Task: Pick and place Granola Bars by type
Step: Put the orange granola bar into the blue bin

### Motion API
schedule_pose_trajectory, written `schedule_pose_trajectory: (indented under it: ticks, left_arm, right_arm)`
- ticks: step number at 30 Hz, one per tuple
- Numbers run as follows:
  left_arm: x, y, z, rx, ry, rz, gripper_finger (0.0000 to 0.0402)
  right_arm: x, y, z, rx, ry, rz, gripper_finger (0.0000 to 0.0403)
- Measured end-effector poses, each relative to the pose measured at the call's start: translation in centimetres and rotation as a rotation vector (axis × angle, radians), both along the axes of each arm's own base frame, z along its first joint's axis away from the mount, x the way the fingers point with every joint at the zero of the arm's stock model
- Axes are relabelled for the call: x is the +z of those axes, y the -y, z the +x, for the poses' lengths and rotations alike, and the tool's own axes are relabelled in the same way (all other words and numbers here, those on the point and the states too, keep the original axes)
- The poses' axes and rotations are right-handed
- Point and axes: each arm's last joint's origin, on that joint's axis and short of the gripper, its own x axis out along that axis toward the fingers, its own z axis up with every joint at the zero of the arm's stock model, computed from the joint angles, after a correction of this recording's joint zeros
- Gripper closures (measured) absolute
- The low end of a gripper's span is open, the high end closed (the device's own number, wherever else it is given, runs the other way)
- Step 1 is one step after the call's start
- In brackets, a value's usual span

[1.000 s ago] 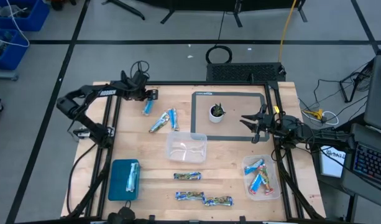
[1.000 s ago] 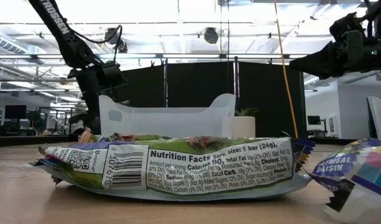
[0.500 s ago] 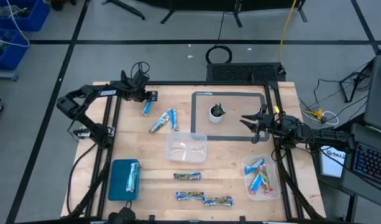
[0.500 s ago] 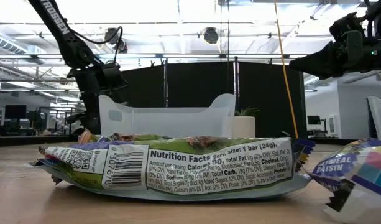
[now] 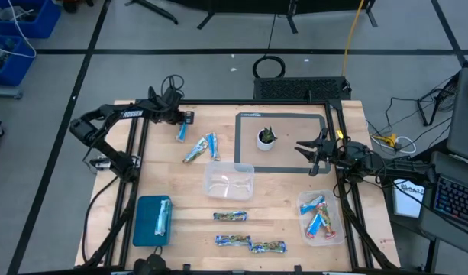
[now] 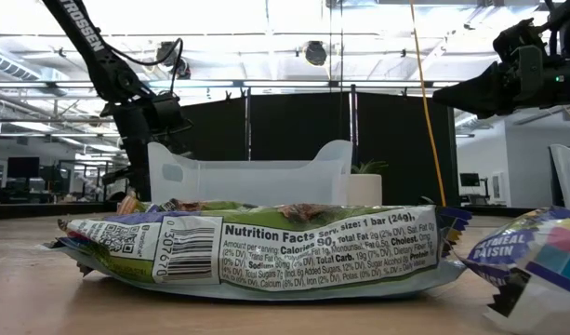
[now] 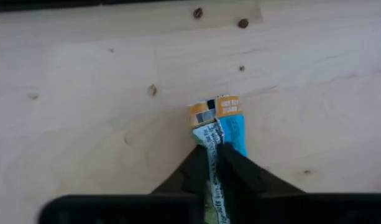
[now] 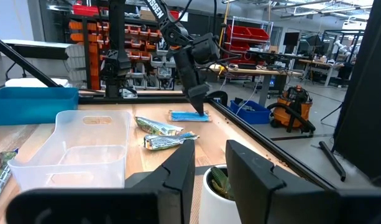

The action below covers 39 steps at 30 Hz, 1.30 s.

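A blue granola bar (image 5: 180,134) lies at the table's far left, and my left gripper (image 5: 182,122) comes down on it from the near side, shut on it (image 7: 216,149). Two more blue-and-silver bars (image 5: 201,148) lie just right of it. One blue bar (image 5: 162,216) lies in the blue tray (image 5: 146,229). Three green patterned bars (image 5: 241,237) lie near the front edge. Red and blue bars (image 5: 319,218) fill the clear tub at the right. My right gripper (image 5: 314,150) hovers open near the plant pot (image 5: 266,137). My left gripper pinches the blue bar's wrapper (image 7: 214,140) between its two fingers (image 7: 240,169). The fingers slant steeply down from the table's near side and lie along the bar. The wrapper is squeezed up into a ridge between them, and the bar's orange-tipped end (image 7: 215,109) lies on the wood.
An empty clear tub (image 5: 228,181) stands mid-table. The plant pot sits on a dark-framed mat (image 5: 283,164). A black frame rail (image 5: 134,153) runs along the table's left, far and right edges. Bare wood lies between the left bars and the blue tray.
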Motion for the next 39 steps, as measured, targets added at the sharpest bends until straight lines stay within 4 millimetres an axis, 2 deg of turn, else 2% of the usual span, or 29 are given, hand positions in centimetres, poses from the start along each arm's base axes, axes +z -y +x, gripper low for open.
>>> schedule_pose_trajectory:
  ticks: [3,11,15,20,25,31,39]
  left_arm:
    - [0.1,-0.1,0.1,-0.014,0.004,0.018,0.0394]
    - [0.6,-0.1,0.6,-0.124,0.024,0.072,0.0398]
    - [1.7,0.7,1.2,-0.191,0.027,0.131,0.0398]
    - [4.6,2.7,2.1,-0.283,0.082,0.235,0.0399]
    - [8.0,6.5,3.1,-0.431,0.157,0.325,0.0400]
    - [11.7,13.1,3.4,-0.637,0.265,0.425,0.0400]
    - [14.2,21.6,2.6,-0.868,0.388,0.514,0.0401]
  right_arm:
    - [0.0,0.0,0.0,0.000,0.000,0.000,0.0321]
    - [0.0,0.0,0.0,0.000,0.000,0.000,0.0321]
    - [0.0,0.0,0.0,0.000,0.000,0.000,0.0321]
    - [0.0,0.0,0.0,0.000,0.000,0.000,0.0321]
    - [0.0,0.0,0.0,0.000,0.000,0.000,0.0321]
    - [0.0,0.0,0.0,0.000,0.000,0.000,0.0321]
    - [0.0,0.0,0.0,0.000,0.000,0.000,0.0321]
